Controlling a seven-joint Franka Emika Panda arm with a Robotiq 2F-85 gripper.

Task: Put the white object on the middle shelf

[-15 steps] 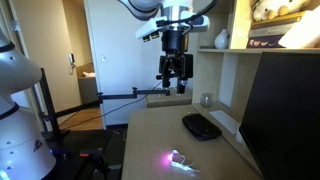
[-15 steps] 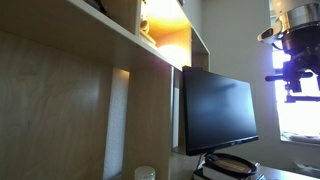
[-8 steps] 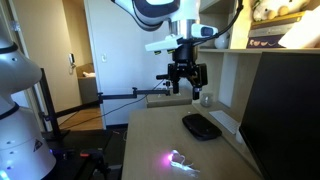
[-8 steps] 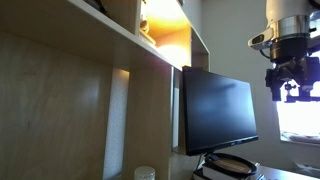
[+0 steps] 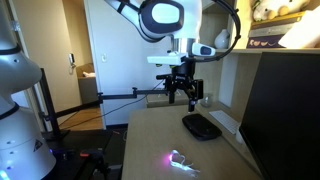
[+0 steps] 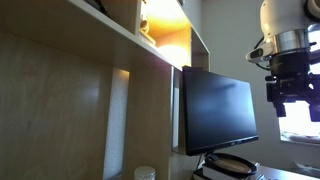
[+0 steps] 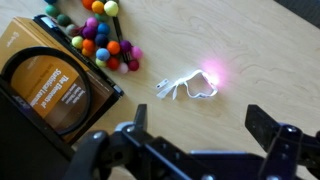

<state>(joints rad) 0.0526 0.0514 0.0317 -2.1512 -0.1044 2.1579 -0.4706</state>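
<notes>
The white object (image 5: pixel 177 158) is small and irregular with a pink-purple glow. It lies on the wooden desk near the front edge, and in the wrist view (image 7: pixel 190 86) it lies on bare wood. My gripper (image 5: pixel 185 98) hangs high above the desk, behind the object, open and empty. It also shows in an exterior view (image 6: pixel 293 108) and in the wrist view (image 7: pixel 200 125). The middle shelf (image 5: pixel 228 50) is a beige board with a white vase (image 5: pixel 221 40) and books (image 5: pixel 280 35).
A flat black oval device (image 5: pixel 201 126) lies on the desk (image 5: pixel 150 130) between gripper and object. A small grey cup (image 5: pixel 206 100) stands on the lower ledge. A dark monitor (image 5: pixel 285 110) fills the right. Coloured balls (image 7: pixel 95 35) and a round black-orange item (image 7: pixel 60 85) show in the wrist view.
The gripper has come down and moved toward the shelf side over the last second. It stays open. The white object has not moved.
</notes>
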